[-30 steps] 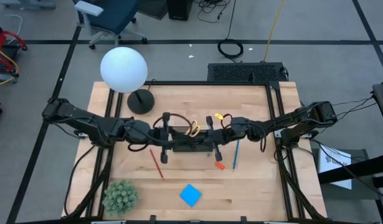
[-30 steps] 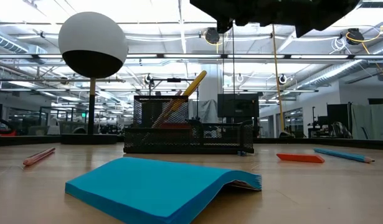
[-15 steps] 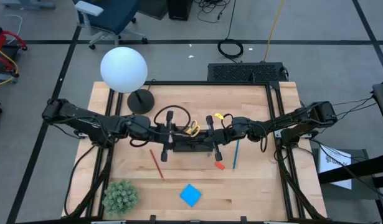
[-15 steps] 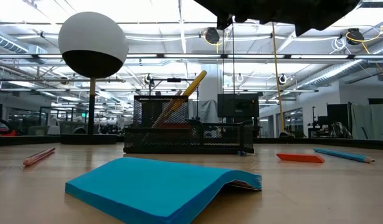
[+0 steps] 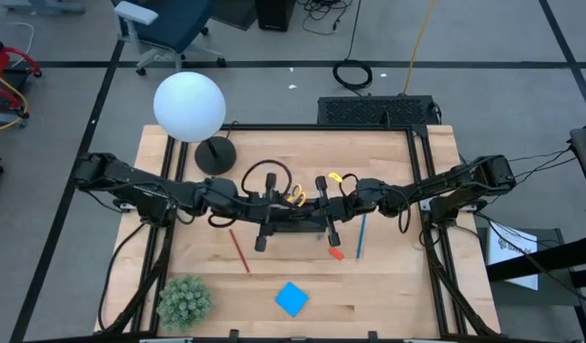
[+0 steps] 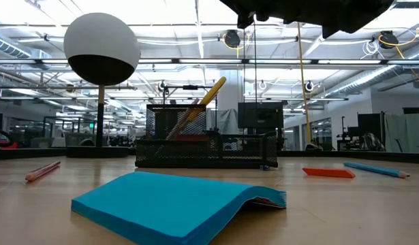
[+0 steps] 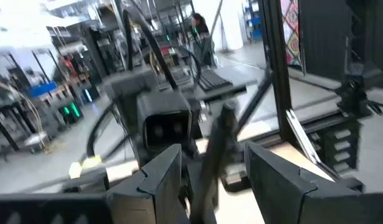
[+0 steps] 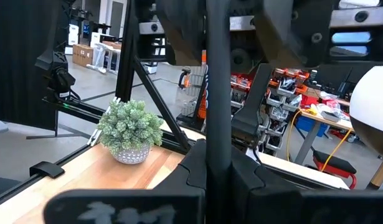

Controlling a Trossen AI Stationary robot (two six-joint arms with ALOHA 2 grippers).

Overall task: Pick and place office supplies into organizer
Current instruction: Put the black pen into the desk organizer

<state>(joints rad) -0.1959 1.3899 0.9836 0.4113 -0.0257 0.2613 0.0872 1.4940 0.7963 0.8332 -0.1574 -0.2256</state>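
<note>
The black mesh organizer (image 5: 294,227) stands mid-table. Yellow-handled scissors (image 5: 295,197) lean out of its tall compartment (image 6: 180,119). Above it my two grippers face each other, both pointing level. My right gripper (image 8: 217,152) is shut on a thin black pen (image 8: 217,74). My left gripper (image 7: 213,183) is open, with its fingers on either side of that pen (image 7: 215,146). On the table lie a red pencil (image 5: 238,250), a blue pen (image 5: 360,235), an orange eraser (image 5: 336,253) and a blue note pad (image 5: 292,298). My right gripper pinches the black pen between its two fingers, which come in level from the table's right side and lie across it. The pen stands upright, and its shaft (image 8: 217,130) rises above the fingers. Its lower end is hidden behind the fingers.
A white globe lamp (image 5: 190,107) on a round black base (image 5: 214,154) stands at the far left. A green spiky plant (image 5: 184,301) sits at the near left corner. Bare wood (image 5: 397,286) shows at the near right.
My left gripper has moved toward the table's right edge, closer to my right gripper above the organizer, and its wrist has turned a little. The things on the table have stayed where they were.
</note>
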